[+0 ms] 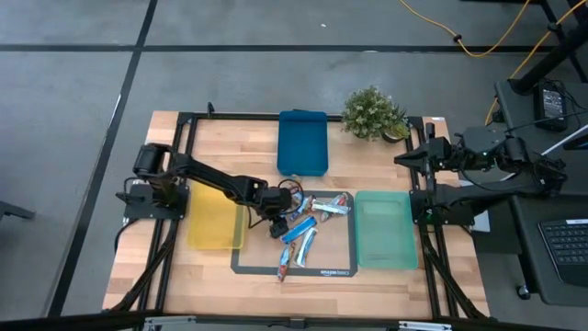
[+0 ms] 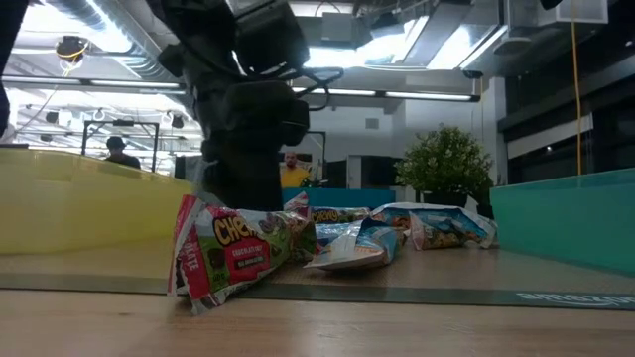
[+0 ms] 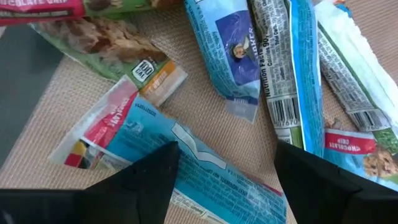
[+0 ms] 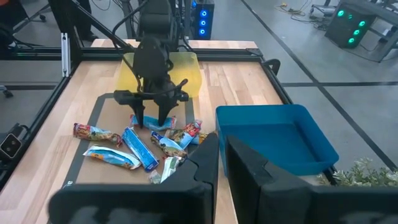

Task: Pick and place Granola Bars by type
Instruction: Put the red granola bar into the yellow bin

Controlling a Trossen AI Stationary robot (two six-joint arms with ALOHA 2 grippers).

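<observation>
A: Where is the left gripper (image 1: 276,227) now, and why there?

B: It stands low over the near-left corner of the pile of granola bars (image 1: 308,234) on the dark mat (image 1: 342,268); its fingers (image 3: 146,180) are spread wide and hold nothing; a blue-and-white bar (image 3: 186,158) lies straight between them, so I judge that this is the one it means to take.

A: Why so wide?

B: Likely to clear the wrapper on both sides before closing; the bar lies slantwise across the gap, so the grip would fall across its width.

A: What crowds it?

B: A green-brown bar (image 3: 118,53) lies a little beyond one finger; past the other finger several more blue-and-white bars (image 3: 298,81) overlap one another; a closing finger might catch a neighbour.

A: And the drop-off places?

B: The yellow tray (image 1: 216,218) sits right behind the gripper, on the arm's own side; the blue tray (image 1: 302,141) is well beyond it; the green tray (image 1: 384,230) lies across the pile; all look empty, so sorting seems barely begun.

A: The other arm?

B: The right gripper (image 4: 222,163) waits far off at the table's edge beside the plant (image 1: 374,113), fingers nearly together, empty.
</observation>
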